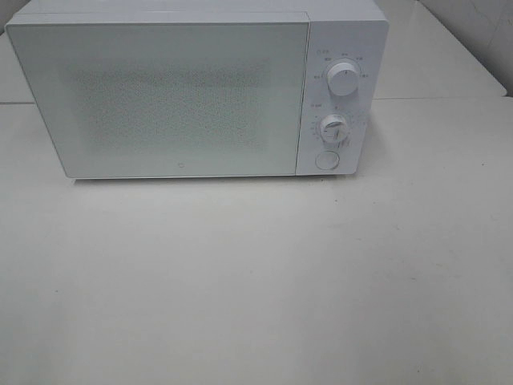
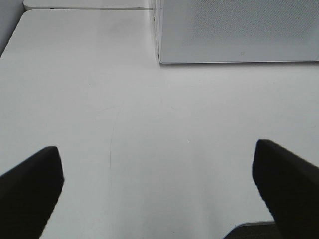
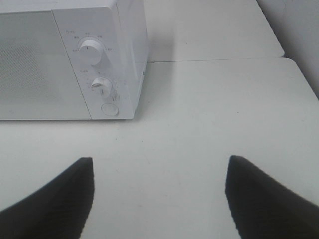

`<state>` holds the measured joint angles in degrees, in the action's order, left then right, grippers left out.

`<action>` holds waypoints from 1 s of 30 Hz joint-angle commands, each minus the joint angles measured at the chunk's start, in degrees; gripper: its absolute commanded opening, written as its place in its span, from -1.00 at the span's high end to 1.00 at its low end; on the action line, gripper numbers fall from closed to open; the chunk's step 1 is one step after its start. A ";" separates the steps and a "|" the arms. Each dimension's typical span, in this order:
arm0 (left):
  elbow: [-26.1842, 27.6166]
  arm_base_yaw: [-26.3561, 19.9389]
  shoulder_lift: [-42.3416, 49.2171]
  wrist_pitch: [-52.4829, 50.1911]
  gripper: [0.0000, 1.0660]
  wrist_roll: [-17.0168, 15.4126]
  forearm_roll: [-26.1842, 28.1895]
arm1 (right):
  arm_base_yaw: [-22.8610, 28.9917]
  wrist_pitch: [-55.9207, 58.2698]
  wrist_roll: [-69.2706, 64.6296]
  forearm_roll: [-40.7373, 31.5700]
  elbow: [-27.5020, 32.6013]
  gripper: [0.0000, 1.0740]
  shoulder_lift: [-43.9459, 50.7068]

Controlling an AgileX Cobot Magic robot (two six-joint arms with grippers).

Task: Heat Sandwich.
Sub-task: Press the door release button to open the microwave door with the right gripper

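We note left gripper (image 2: 157, 147) and right gripper (image 3: 159, 159) spread empty, closed microwave (image 1: 160, 96) beyond the fingers; sandwich unseen, presumably soft, light, so pinch crust edges gently.

My left fingers (image 2: 30, 194) are plain matte black: two broad, flat-faced wedges whose slanted edges rise to blunt, slightly rounded corners. Beside one of them sits a thin dark strip (image 2: 249, 232), greyer along its edge, which seems to be part of my own body. My right fingers (image 3: 55, 204) wear the same matte black. They look slimmer at the tips, each tapering to a narrow, softly rounded peak, and their surfaces are smooth and even.
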<state>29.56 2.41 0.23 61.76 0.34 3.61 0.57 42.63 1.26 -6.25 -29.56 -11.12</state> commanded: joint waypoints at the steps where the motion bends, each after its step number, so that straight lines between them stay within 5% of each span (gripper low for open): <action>1: -0.06 -0.06 0.40 -0.63 -0.83 -0.34 -0.11 | -0.46 -6.07 0.46 -0.17 -0.34 -0.33 -3.78; 30: -0.06 -0.06 0.40 -0.63 -0.83 -0.34 -0.11 | -0.46 -49.16 -0.57 -0.17 -0.34 -0.33 -44.29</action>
<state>29.56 2.41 0.23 61.76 0.34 3.61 0.57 -3.15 1.09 -6.25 -29.56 -53.69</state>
